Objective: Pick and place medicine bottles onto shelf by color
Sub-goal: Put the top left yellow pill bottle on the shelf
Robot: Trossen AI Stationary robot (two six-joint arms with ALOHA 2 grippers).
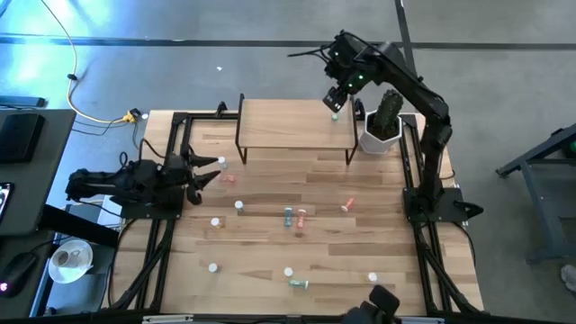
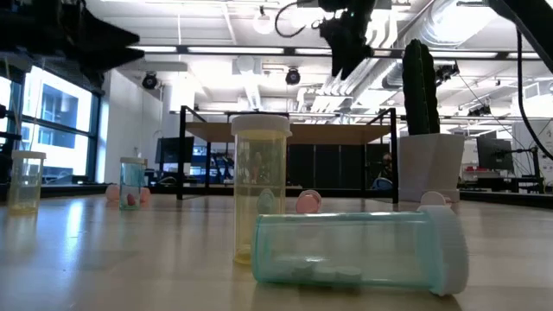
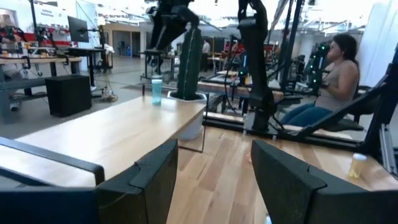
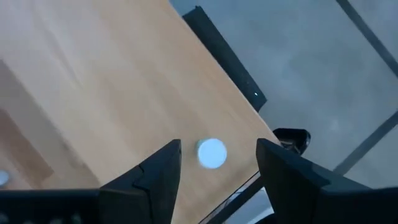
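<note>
The shelf [image 1: 297,126] stands at the table's far middle. A blue bottle with a white cap [image 3: 156,90] stands upright on its bottom at the shelf's far right corner; its cap also shows in the right wrist view [image 4: 212,152]. My right gripper [image 1: 336,97] is open and hangs above this bottle, pointing down and clear of it, with a finger on either side of the cap. My left gripper [image 1: 212,171] is open and empty at the table's left side. Several other bottles lie or stand on the tabletop, among them a pink one [image 1: 301,216] and a green one [image 1: 299,283].
A white pot with a cactus [image 1: 384,121] stands just right of the shelf, close to my right arm. In the low view an upright yellow bottle [image 2: 259,186] and a lying green one [image 2: 354,250] are near the front edge. A seated person [image 3: 329,81] is beyond the table.
</note>
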